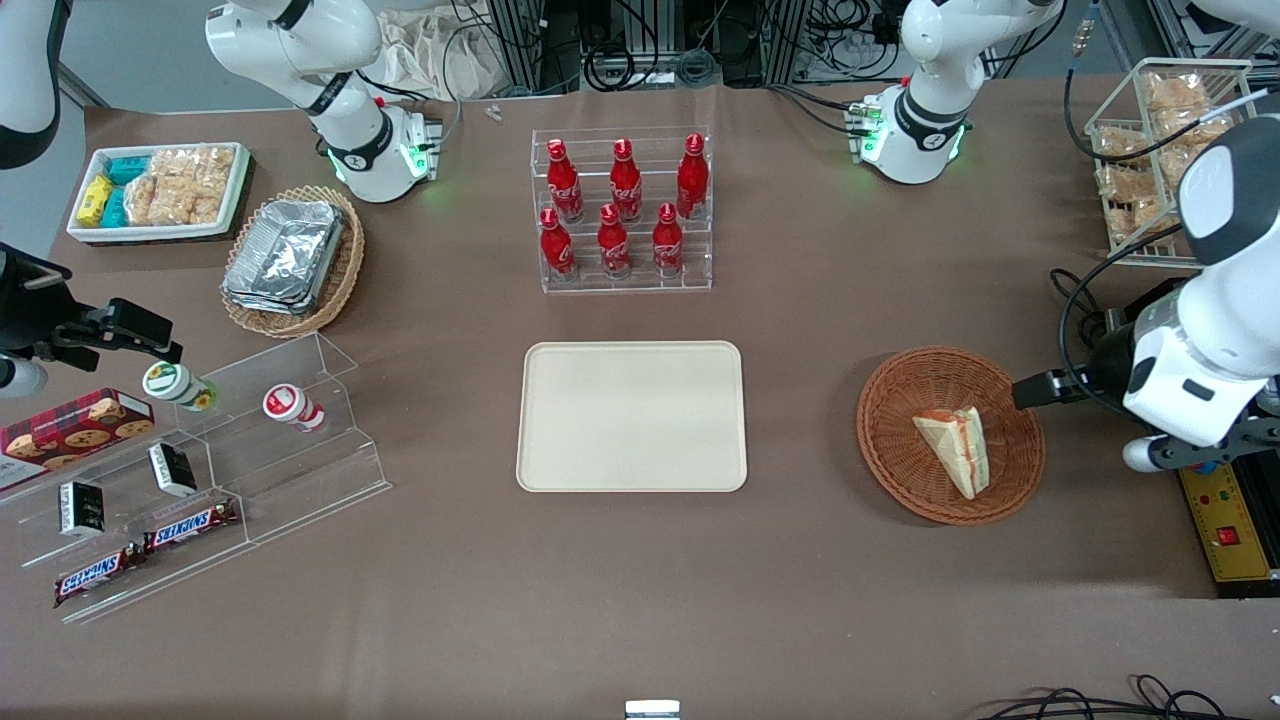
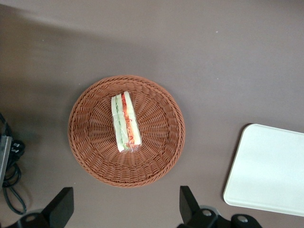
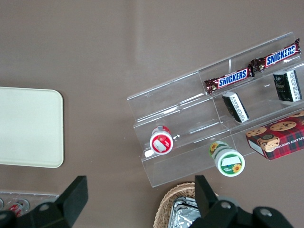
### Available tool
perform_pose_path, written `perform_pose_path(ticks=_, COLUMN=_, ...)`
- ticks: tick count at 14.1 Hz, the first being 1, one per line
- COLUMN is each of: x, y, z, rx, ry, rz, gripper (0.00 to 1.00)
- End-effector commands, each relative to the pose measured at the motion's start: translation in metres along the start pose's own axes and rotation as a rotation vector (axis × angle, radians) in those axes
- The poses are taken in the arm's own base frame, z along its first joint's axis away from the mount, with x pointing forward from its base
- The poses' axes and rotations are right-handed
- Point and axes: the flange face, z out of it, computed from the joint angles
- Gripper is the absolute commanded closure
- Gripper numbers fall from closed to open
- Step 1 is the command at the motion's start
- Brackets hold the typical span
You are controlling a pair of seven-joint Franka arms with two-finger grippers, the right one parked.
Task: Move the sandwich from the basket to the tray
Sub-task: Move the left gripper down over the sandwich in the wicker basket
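The sandwich (image 1: 955,448), a white-bread wedge with red and green filling, lies in the round reddish-brown wicker basket (image 1: 880,420) toward the working arm's end of the table. The wrist view looks straight down on the sandwich (image 2: 126,121) in the middle of the basket (image 2: 90,142). My gripper (image 1: 1045,388) hovers above the basket's rim on the working arm's side. It (image 2: 126,209) is open, its black fingertips (image 2: 61,204) wide apart over bare table, holding nothing. The cream tray (image 1: 632,415) lies empty beside the basket, mid-table; its corner (image 2: 270,171) shows in the wrist view.
A clear rack of red bottles (image 1: 625,210) stands farther from the front camera than the tray. A wire rack of bagged snacks (image 1: 1160,150) and a yellow control box (image 1: 1230,530) flank the working arm. Snack stand (image 1: 190,470) and foil-container basket (image 1: 292,260) lie toward the parked arm's end.
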Motion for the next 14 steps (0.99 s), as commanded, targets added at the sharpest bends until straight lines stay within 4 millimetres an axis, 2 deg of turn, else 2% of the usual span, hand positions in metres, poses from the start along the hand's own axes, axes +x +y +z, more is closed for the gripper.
perform_pose_path(ticks=1, x=-0.002, y=0.003, z=0.039, rx=0.011, ry=0.018, rz=-0.097, gripper=0.0)
perform_pose_path(ticks=4, x=-0.016, y=0.005, z=0.086, rx=0.022, ry=0.007, rz=-0.115, gripper=0.0)
perform_pose_path(ticks=6, x=-0.016, y=-0.009, z=0.118, rx=0.056, ry=0.012, rz=-0.115, gripper=0.0)
perform_pose_path(ticks=8, x=-0.02, y=-0.01, z=0.138, rx=0.056, ry=0.029, rz=-0.121, gripper=0.0)
perform_pose_path(ticks=10, x=-0.016, y=-0.022, z=0.161, rx=0.048, ry=0.024, rz=-0.175, gripper=0.0)
perform_pose_path(ticks=14, x=-0.011, y=-0.025, z=0.2, rx=0.046, ry=0.0, rz=-0.223, gripper=0.0)
